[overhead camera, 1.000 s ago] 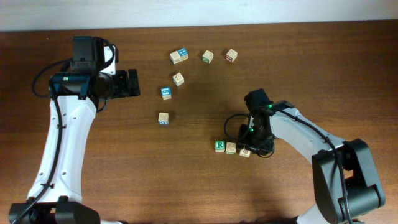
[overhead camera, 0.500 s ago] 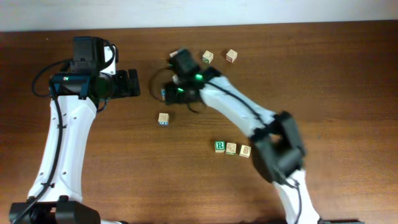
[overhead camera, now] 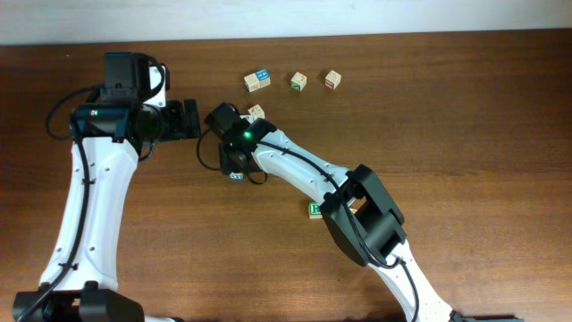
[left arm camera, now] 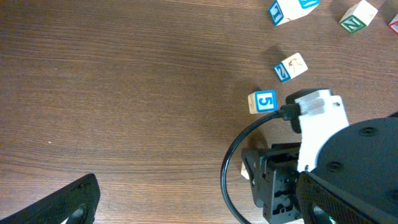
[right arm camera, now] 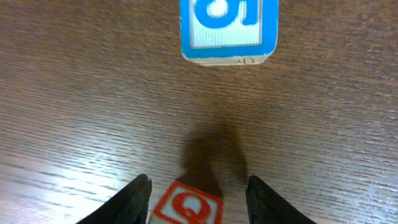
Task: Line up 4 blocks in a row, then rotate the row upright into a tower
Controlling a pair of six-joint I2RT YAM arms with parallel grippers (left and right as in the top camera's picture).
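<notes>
My right gripper [right arm camera: 199,184] is open and pointing down, its fingers either side of a tan cube with a red "Q" [right arm camera: 189,208], with a small gap on each side. Just beyond it lies a blue "5" cube [right arm camera: 229,30]. From overhead, the right arm reaches across to the left middle of the table, where the gripper [overhead camera: 235,165] covers most of that cube [overhead camera: 236,177]. The green "R" block [overhead camera: 314,210] peeks out from under the arm; its neighbours are hidden. My left gripper [overhead camera: 189,119] hangs wide open and holds nothing.
Four more cubes lie at the back: a blue-faced one [overhead camera: 257,80], a green-print one [overhead camera: 298,81], a red-print one [overhead camera: 332,79] and a tan one [overhead camera: 256,112]. The right arm's black wrist [left arm camera: 323,162] sits close in front of my left gripper.
The right arm swung from the row of blocks at the front right to the back cubes, then down over the lone cube at left middle. Its jaws are as wide open as before. The left arm stayed still.
</notes>
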